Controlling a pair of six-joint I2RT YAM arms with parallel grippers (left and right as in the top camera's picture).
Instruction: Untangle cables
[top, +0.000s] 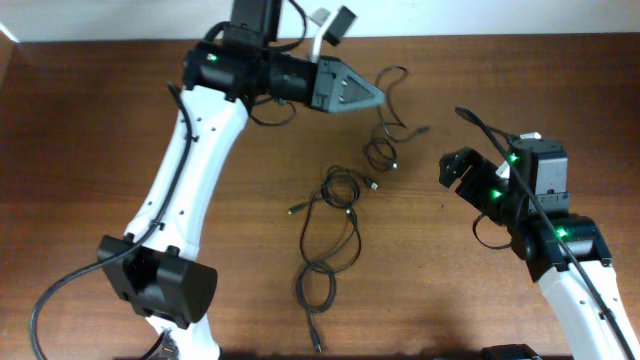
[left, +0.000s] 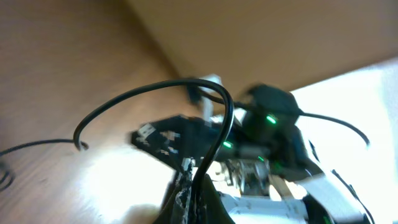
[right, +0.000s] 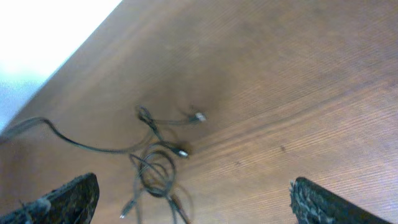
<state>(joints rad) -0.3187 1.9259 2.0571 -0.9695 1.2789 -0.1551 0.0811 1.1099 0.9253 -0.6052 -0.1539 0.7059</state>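
Note:
Two thin black cables lie apart on the wooden table. One cable runs from the left gripper's tip down to a small coil. The other cable has a coil at mid-table and trails toward the front edge. My left gripper is shut on the first cable, which arcs up from its jaws in the left wrist view. My right gripper is open wide and empty, above the table to the right of the cables. The right wrist view shows its gripper apart from a coil with plugs.
The right arm shows blurred behind the held cable in the left wrist view. A white-and-black camera mount on the left arm shows near the table's back edge. The left arm's base sits at the front left, the right arm's base at the front right.

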